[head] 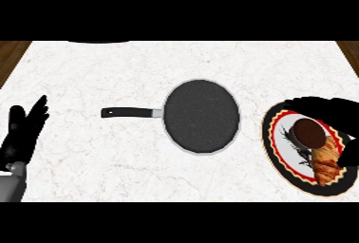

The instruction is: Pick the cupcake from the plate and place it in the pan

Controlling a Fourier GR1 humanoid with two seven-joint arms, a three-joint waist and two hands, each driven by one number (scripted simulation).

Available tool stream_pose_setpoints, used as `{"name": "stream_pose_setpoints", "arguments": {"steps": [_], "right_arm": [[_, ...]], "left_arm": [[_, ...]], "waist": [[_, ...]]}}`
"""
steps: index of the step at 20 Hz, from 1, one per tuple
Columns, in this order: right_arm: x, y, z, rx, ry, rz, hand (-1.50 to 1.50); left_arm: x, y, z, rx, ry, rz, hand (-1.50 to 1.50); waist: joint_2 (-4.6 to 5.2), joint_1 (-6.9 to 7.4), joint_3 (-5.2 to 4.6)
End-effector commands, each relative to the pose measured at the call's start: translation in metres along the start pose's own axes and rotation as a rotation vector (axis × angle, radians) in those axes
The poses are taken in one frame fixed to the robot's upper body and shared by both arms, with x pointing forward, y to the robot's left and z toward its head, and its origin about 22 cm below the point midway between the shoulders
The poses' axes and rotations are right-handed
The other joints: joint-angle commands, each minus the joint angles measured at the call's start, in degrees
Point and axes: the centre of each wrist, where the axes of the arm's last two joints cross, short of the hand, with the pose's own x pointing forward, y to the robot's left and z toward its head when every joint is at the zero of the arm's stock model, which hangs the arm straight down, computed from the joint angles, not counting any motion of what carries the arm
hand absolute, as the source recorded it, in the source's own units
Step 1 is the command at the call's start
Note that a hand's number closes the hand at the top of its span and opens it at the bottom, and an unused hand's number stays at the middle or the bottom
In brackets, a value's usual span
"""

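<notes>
On the marble table the dark pan lies mid-surface, handle leftward, ready to receive. Rightward, the plate carries a croissant and the cupcake; the right robot hand arches open over it to grasp. The left robot hand rests open.

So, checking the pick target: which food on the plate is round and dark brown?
The cupcake, nearer the plate's middle; the croissant beside it is long and golden.

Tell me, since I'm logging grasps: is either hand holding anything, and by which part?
Nothing is visibly held. The right hand reaches over the plate beside the cupcake; the left hand rests open.
</notes>
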Motion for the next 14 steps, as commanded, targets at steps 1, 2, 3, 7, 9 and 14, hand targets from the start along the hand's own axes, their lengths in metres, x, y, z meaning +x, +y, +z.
{"name": "stream_pose_setpoints", "arguments": {"steps": [1,2,3,7,9,14], "right_arm": [[-0.002,0.012,-0.004,0.019,-0.004,0.008,-1.5],[-0.006,0.001,-0.016,-0.01,0.007,0.008,-1.5],[0.001,0.023,-0.005,-0.002,0.006,-0.015,-1.5],[0.003,0.009,-0.01,0.009,0.01,0.01,-1.5],[-0.002,0.004,-0.01,0.005,0.009,-0.005,-1.5],[0.007,0.037,-0.025,0.032,0.048,0.013,-1.5]], "left_arm": [[-0.001,-0.006,0.006,0.01,0.004,-0.001,0.0],[0.015,0.002,0.006,-0.004,-0.006,-0.008,0.0],[-0.009,-0.007,-0.005,0.001,0.018,-0.007,0.0],[0.017,0.011,0.002,0.017,0.01,-0.013,0.0],[-0.035,-0.007,0.007,0.004,0.011,-0.009,0.0],[0.001,-0.013,0.009,0.013,0.004,0.002,0.0]], "waist": [[-0.04,-0.07,0.0],[-0.02,0.16,0.01],[-0.03,-0.37,-0.01],[-0.07,-0.11,0.0],[-0.01,-0.13,-0.03],[-0.06,-0.16,0.0]]}}
